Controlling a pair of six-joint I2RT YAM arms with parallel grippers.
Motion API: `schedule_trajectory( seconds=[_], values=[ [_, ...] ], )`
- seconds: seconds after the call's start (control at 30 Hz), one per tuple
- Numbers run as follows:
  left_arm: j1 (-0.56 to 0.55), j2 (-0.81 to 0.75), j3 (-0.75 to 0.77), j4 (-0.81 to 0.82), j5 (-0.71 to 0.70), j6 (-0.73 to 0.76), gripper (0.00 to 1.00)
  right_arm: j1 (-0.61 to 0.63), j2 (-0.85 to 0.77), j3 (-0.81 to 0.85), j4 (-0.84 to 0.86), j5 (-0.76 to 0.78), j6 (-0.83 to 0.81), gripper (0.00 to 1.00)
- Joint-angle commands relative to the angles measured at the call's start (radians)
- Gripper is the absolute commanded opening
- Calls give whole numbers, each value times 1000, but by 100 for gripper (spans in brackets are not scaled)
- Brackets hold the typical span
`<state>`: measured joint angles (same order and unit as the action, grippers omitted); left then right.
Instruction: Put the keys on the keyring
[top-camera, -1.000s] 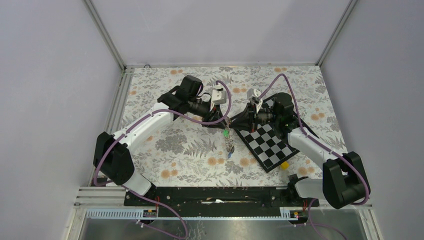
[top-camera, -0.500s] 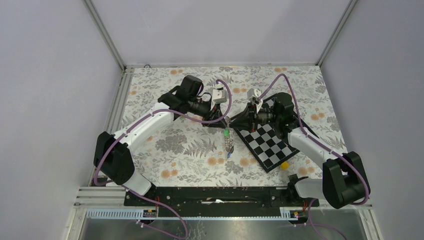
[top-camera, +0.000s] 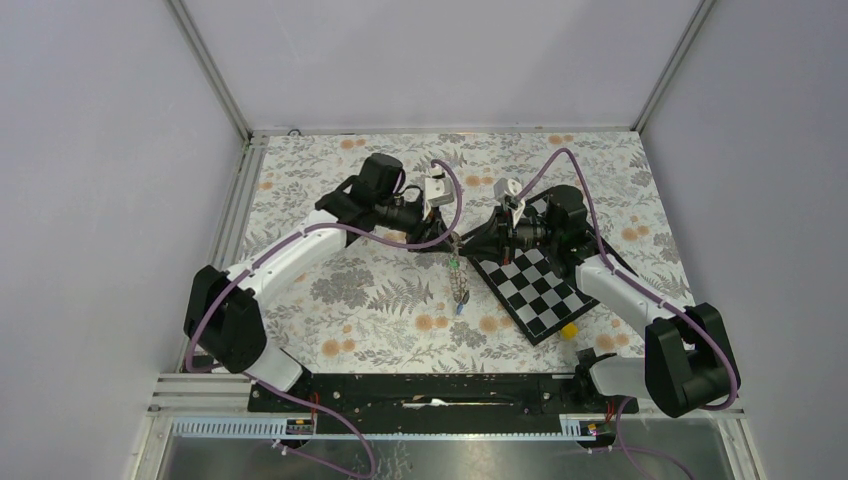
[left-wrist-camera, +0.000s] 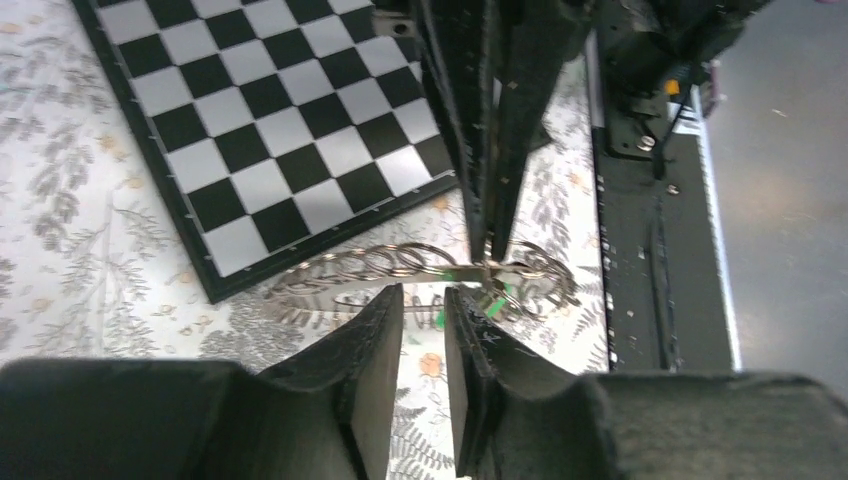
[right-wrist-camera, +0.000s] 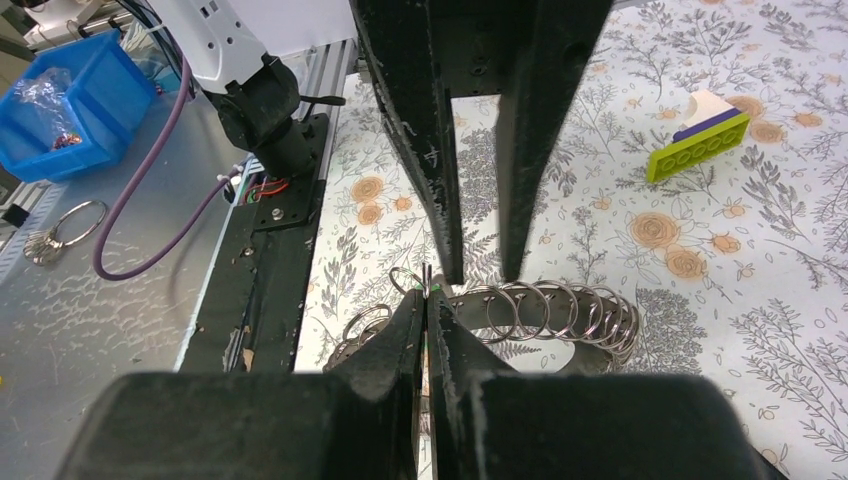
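Observation:
The keyring (top-camera: 460, 287) is a strand of linked silver rings that hangs above the floral table between the two arms. My right gripper (right-wrist-camera: 428, 292) is shut on its upper end, a thin ring pinched between the pads. A green key (top-camera: 453, 265) sits high on the strand and a blue key (top-camera: 459, 310) at its bottom end. In the left wrist view the rings (left-wrist-camera: 400, 262) run across just past my left gripper (left-wrist-camera: 422, 298). That gripper is open by a narrow gap with nothing in it, and the green key (left-wrist-camera: 497, 300) shows beside its tip.
A black-and-white checkerboard (top-camera: 535, 282) lies under the right arm, with a small yellow block (top-camera: 568, 330) at its near corner. A yellow-green brick (right-wrist-camera: 698, 146) lies on the table. Off the table, a blue bin (right-wrist-camera: 70, 100) stands near the black base rail (top-camera: 420, 390).
The left arm has shifted slightly and its jaws narrowed a little, then widened again. The right gripper and the hanging strand have stayed put.

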<state>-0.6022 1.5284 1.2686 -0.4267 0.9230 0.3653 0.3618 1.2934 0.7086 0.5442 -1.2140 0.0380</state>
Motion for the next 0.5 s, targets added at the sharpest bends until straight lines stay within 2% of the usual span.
schedule_trajectory(
  seconds=[0.0,0.17,0.47],
  values=[
    [-4,-80,-18,156,-122,-5,32,7,-13,15,16,-19,-18,0],
    [3,-94,-12,90,-87,56,37,6,-13,15,13,-20,-21,0],
    [4,-56,36,-3,67,62,38,6,-7,15,11,-16,-20,0]
  ],
)
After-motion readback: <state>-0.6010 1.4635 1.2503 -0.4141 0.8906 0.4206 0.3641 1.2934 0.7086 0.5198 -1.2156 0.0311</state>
